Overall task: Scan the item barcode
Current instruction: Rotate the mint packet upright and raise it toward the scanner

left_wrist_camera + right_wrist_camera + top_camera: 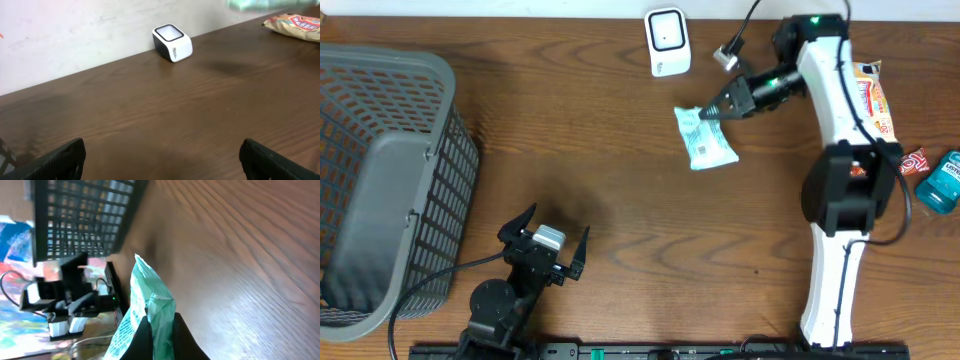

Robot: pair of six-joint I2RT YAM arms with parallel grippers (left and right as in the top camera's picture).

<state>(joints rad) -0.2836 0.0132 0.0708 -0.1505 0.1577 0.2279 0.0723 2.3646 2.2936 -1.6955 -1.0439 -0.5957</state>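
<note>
right tool (708, 112) is clamping green packet (706, 142), print unreadable; left tool (545, 240) is sitting jaws apart over dark wood-grain tabletop (600, 150), pale wall (75, 30) behind.

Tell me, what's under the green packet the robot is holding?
Only brown table shows around the green packet, pinched by the right gripper. The packet itself hides the spot straight beneath.

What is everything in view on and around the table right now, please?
table: one, brown wood, under everything
basket: one, grey, left side
scanner: one, white, far edge
packet: one, green and white, held near the scanner
snack bag: one, orange and white, far right
wrapper: one, red and white, right edge
container: one, teal, right edge
left fingers: two, black, near edge, open
right fingers: two, black, shut on the packet
</note>
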